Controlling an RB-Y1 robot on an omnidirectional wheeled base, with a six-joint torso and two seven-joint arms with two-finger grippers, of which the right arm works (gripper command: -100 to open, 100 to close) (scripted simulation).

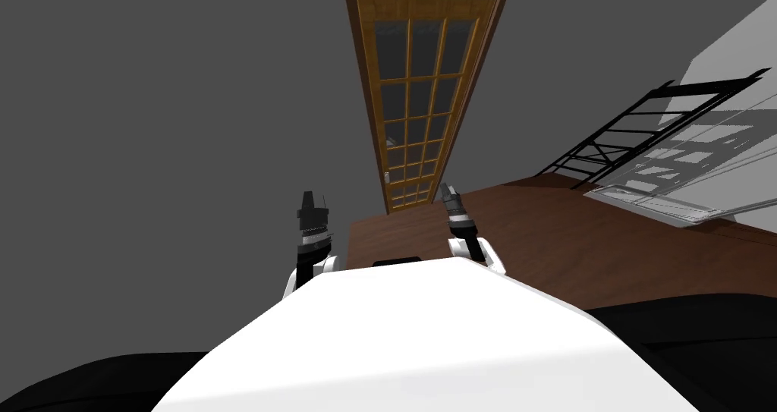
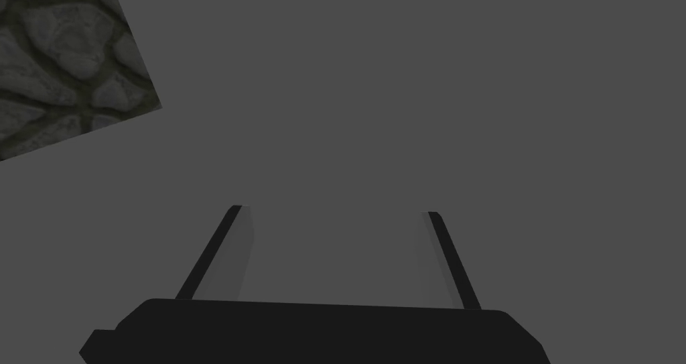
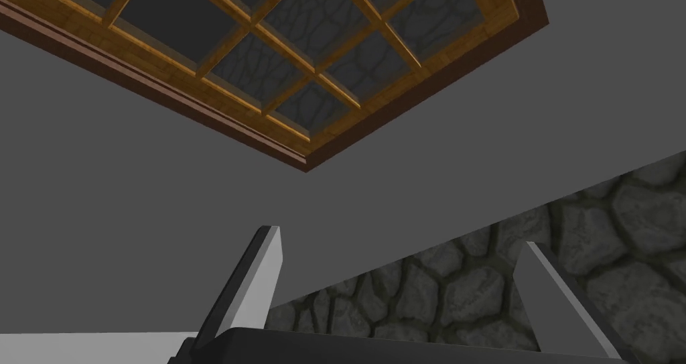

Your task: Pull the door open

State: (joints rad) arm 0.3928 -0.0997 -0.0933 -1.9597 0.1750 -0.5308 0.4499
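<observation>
Robot faces the door, both arms raised and empty.
The wooden glazed door point(image 1: 413, 104) fills the upper middle of the head view, with its small handle point(image 1: 387, 177) low on its left edge. The right gripper point(image 1: 447, 193) hovers just below the door, probably poised to reach; its fingers are spread wide and touch nothing. The left gripper point(image 1: 307, 202), left of centre, is likewise spread and empty.

door point(image 1: 416, 104) ahead, rack point(image 1: 607, 129) right of it
</observation>
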